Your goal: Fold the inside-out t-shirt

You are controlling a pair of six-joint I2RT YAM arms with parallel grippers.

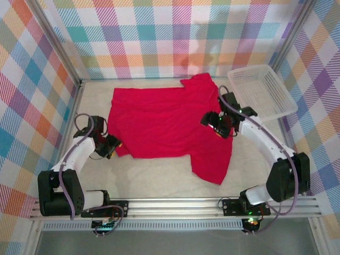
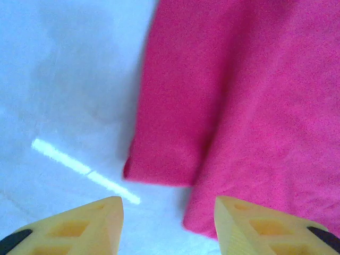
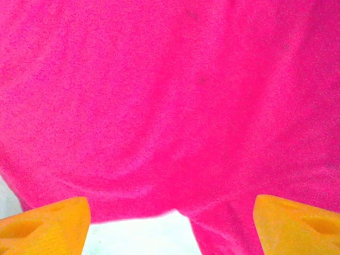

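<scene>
The inside-out t-shirt is crimson red and lies spread flat across the middle of the table, one sleeve reaching toward the near edge. My left gripper sits low at the shirt's near-left corner. In the left wrist view its yellow fingers stand apart, with a folded shirt corner just ahead and bare table between them; the left gripper is open. My right gripper hovers over the shirt's right side. In the right wrist view the right gripper is open wide, above a shirt edge.
A white mesh basket stands at the back right, close behind the right arm's wrist. Checked cloth walls close off the table on three sides. An aluminium rail runs along the near edge. Bare table shows in front of the shirt.
</scene>
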